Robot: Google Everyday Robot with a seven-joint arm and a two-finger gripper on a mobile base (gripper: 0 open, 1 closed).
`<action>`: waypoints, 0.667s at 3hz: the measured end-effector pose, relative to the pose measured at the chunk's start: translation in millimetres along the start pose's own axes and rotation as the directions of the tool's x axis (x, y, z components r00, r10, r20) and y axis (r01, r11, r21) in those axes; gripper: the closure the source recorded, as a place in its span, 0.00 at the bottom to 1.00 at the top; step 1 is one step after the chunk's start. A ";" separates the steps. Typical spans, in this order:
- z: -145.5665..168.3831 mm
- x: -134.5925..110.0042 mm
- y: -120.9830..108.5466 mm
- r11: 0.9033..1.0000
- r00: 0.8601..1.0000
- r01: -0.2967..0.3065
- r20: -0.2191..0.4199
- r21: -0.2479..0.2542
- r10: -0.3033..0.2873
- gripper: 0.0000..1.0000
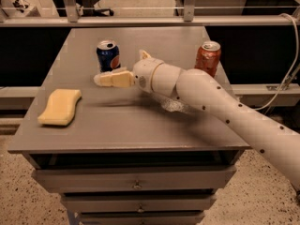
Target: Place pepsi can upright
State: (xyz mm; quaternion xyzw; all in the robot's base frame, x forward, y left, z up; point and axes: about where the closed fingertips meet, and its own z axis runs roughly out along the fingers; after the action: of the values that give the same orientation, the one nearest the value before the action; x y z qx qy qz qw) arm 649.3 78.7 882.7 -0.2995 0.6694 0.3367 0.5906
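Observation:
The pepsi can (108,55) is blue with a silver top. It stands upright on the grey table (117,125), left of centre towards the back. My gripper (111,79) is on the white arm that reaches in from the right. It sits low over the table, just in front of the can and slightly to its right, pointing left. It is open, holds nothing, and is apart from the can.
An orange-red can (208,57) stands upright at the back right, behind my arm. A yellow sponge (60,107) lies at the front left. A pale patch of glare (172,106) lies on the table under my arm. A metal rail (140,20) runs behind the table.

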 end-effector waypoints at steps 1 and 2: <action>-21.6 -20.2 -5.2 1.000 0.999 0.005 -0.034 0.024 -0.005 0.00; -47.3 -68.6 -11.4 0.999 0.998 0.026 -0.065 0.024 -0.024 0.00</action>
State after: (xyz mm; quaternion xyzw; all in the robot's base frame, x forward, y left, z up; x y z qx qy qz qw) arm 638.9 34.1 953.3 -0.3111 0.6885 0.3109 0.5766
